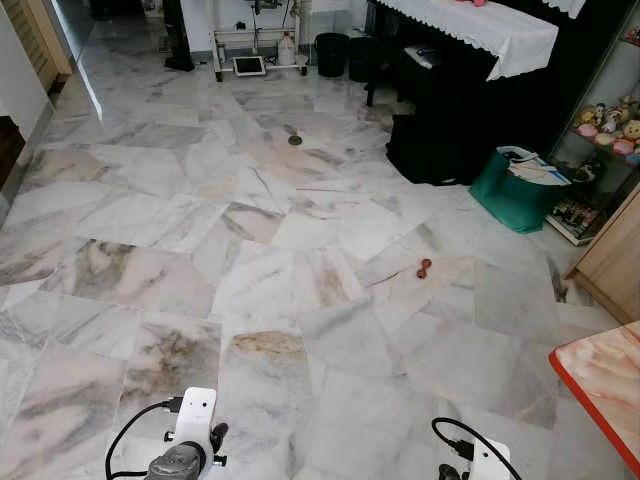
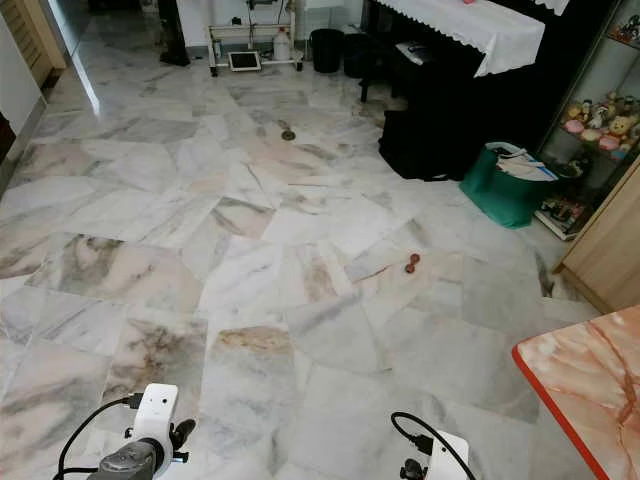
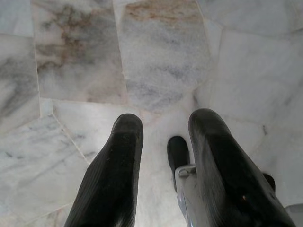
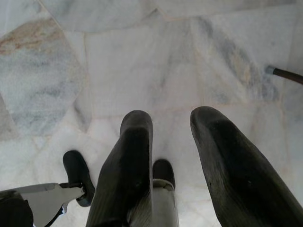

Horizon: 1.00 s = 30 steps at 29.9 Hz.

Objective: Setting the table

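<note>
A table (image 1: 598,378) with a pink marble-look top and a red rim juts in at the lower right of the eye views; its visible corner is bare. Both arms hang low, their wrists showing at the bottom edge: left arm (image 1: 187,448), right arm (image 1: 470,462). In the left wrist view my left gripper (image 3: 163,127) is open over the marble floor, nothing between its black fingers (image 3: 118,161). My right gripper (image 4: 170,123) in the right wrist view is likewise open and empty above the floor.
Marble floor (image 1: 260,250) stretches ahead. A small brown object (image 1: 424,267) lies on it mid-right. A green bag (image 1: 515,190), a black piano with a white cloth (image 1: 480,30), a shelf of figurines (image 1: 610,125) and a wooden cabinet (image 1: 615,260) stand at the right. A white cart (image 1: 250,50) stands far back.
</note>
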### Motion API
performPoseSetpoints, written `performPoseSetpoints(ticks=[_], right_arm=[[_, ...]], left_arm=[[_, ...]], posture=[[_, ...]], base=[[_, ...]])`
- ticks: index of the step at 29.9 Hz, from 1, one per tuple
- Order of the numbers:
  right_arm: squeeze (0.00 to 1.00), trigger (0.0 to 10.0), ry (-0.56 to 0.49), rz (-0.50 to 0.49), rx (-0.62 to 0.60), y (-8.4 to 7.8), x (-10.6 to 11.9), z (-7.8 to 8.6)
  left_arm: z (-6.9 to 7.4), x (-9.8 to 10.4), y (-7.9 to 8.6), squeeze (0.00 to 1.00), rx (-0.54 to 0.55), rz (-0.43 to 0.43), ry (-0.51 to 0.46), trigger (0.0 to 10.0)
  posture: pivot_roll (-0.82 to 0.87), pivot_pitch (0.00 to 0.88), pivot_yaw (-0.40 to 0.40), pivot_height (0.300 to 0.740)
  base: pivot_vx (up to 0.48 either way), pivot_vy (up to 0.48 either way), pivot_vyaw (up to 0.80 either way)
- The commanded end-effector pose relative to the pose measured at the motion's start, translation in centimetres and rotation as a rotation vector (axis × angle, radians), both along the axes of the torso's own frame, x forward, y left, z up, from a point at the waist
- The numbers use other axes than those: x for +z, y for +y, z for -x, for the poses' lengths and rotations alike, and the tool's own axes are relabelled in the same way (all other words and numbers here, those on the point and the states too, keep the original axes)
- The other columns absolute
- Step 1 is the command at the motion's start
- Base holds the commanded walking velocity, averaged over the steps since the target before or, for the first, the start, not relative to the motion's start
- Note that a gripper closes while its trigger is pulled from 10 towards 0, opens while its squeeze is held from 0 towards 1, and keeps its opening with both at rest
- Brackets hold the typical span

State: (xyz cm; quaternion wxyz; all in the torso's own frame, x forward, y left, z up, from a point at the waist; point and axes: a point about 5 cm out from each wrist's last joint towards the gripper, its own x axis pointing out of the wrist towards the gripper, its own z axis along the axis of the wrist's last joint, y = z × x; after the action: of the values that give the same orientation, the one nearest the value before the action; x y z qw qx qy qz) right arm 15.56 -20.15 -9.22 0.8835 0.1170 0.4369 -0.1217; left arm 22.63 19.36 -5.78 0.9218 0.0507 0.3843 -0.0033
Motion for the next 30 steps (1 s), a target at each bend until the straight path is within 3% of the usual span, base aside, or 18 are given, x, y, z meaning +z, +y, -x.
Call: performPoseSetpoints(ticks=[1, 5, 10, 30], right_arm=[[0.0, 10.0, -0.029, 0.017, -0.014, -0.3, 0.2, -0.1], [0.0, 10.0, -0.066, 0.016, -0.011, -0.3, 0.4, -0.3], [0.0, 10.0, -0.079, 0.015, -0.002, -0.3, 0.4, -0.4], [0.0, 10.0, -0.092, 0.05, 0.013, -0.5, 0.5, -0.3]], left_arm=[[-1.0, 0.7, 0.0, 0.0, 0.003, -0.008, -0.044, 10.0], [-2.2, 1.6, 0.1, 0.0, 0.007, -0.012, -0.088, 10.0], [-2.7, 2.0, -0.1, 0.0, 0.005, -0.008, -0.114, 10.0], [-2.0, 1.4, -0.5, 0.0, 0.001, 0.008, -0.089, 10.0]], posture=[[0.1, 0.0, -0.05, 0.74], [0.1, 0.0, -0.05, 0.74], [0.11, 0.0, -0.051, 0.74], [0.1, 0.0, -0.053, 0.74]], base=[[0.0, 0.0, 0.0], [0.0, 0.0, 0.0], [0.0, 0.0, 0.0], [0.0, 0.0, 0.0]])
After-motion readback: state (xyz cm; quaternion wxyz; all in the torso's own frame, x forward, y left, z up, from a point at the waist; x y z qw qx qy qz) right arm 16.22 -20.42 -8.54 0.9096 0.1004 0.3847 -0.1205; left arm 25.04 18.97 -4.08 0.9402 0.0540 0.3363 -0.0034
